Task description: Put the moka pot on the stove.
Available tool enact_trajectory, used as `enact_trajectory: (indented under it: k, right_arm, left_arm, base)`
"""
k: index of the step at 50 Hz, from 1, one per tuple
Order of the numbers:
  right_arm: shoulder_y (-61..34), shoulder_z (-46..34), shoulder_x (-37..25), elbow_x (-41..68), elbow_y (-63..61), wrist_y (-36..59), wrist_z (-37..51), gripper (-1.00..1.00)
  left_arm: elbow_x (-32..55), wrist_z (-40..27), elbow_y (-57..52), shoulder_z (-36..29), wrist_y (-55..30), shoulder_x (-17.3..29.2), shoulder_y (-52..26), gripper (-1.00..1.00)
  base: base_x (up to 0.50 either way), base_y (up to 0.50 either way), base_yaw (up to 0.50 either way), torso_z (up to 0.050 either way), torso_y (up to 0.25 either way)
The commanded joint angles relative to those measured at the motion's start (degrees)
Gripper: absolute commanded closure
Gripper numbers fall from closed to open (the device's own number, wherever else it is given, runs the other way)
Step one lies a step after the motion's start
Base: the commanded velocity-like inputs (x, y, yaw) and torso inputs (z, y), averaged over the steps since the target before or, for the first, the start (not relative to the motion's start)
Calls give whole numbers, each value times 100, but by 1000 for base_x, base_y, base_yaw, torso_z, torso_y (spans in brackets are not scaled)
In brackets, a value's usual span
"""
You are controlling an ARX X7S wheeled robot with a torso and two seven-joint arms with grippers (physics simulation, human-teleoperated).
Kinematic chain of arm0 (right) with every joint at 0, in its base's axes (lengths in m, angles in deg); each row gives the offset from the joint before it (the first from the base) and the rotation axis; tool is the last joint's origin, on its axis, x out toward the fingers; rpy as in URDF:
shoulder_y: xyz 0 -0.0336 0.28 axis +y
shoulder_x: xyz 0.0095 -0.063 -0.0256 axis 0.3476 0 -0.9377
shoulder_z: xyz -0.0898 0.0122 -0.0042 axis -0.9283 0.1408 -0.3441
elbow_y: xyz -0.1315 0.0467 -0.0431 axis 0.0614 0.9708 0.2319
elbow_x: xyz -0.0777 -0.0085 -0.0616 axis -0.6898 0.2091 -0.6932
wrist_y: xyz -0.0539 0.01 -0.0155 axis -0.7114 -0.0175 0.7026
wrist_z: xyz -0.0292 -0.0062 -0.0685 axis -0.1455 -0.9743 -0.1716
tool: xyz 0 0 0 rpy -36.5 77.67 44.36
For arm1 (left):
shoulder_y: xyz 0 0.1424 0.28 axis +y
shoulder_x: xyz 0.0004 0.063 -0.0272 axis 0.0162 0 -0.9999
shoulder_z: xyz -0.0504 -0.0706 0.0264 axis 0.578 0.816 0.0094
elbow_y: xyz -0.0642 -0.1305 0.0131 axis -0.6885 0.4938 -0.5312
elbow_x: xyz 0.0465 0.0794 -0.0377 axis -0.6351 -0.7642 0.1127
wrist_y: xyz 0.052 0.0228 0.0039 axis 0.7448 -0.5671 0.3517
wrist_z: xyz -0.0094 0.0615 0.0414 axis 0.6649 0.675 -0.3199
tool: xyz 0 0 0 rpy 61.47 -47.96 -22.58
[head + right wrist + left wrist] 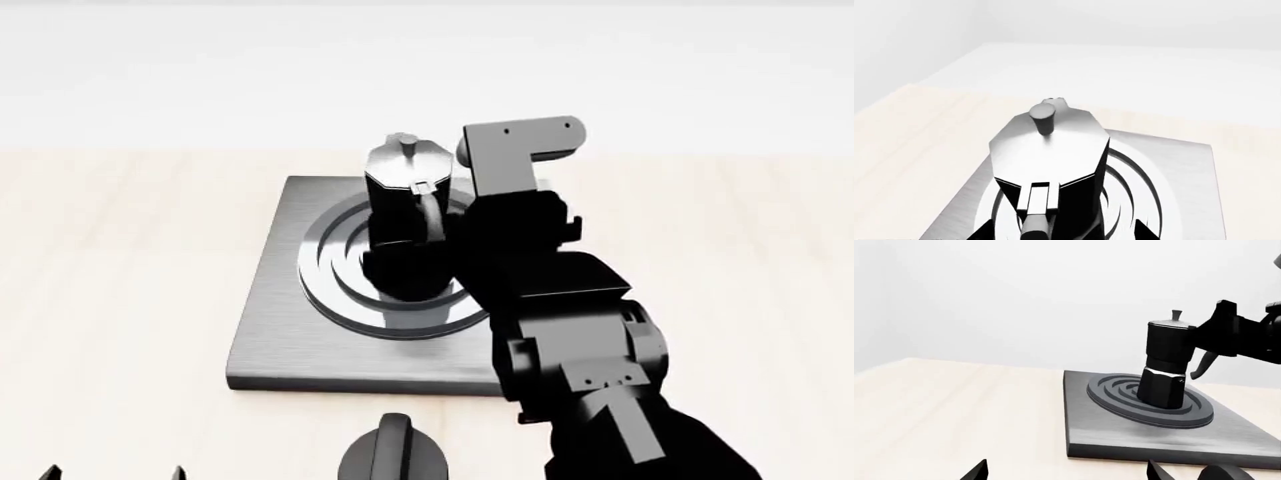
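The moka pot [1166, 364] stands upright on the ring burner of the stove [1121, 432], its handle facing the right gripper [1217, 335]. That gripper sits at the handle; I cannot tell whether it grips. The left gripper [1066, 472] hangs well apart, spread wide.

Head view looks steeply down from the near side onto the stove [267, 340]. Left wrist view sits low by the surface [954, 405], seeing the moka pot [1164, 365] side-on. Right wrist view is very close above the pot lid. All three share pot and stove.
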Motion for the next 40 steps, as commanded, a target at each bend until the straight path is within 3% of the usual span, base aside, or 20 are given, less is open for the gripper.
enact_trajectory:
  k: [1,7,15,23,29,40]
  right_arm:
    - [60,229,108,-135,-1,55,-129,-100]
    - [67,258,108,-158,-1,77,-127,-100]
    - [35,-383,109,449,-2,-31,-142,-100]
    - [-71,-2010,109,1979,-32,-439,-279,-100]
    - [-40,-2662,109,2576,-23,-666,-325,-100]
    - [7,-2663,107,2625,-2,-846,-309,-100]
  left_arm:
    - [-148,80,7,146,53,-95,-2,-100]
    - [-157,84,5,136,88,-87,19,-100]
    - [-189,63,-40,131,144,-69,84,-100]
    - [-206,52,-36,119,162,-60,112,-100]
    - [-217,48,-34,99,149,-60,103,-100]
    - [-239,52,-28,74,184,-52,123,-100]
  base:
    - [0,0,0,0,0]
    - [0,0,0,0,0]
    - [0,0,0,0,0]
    - [0,0,0,0,0]
    - [0,0,0,0,0]
    - [0,0,0,0,0]
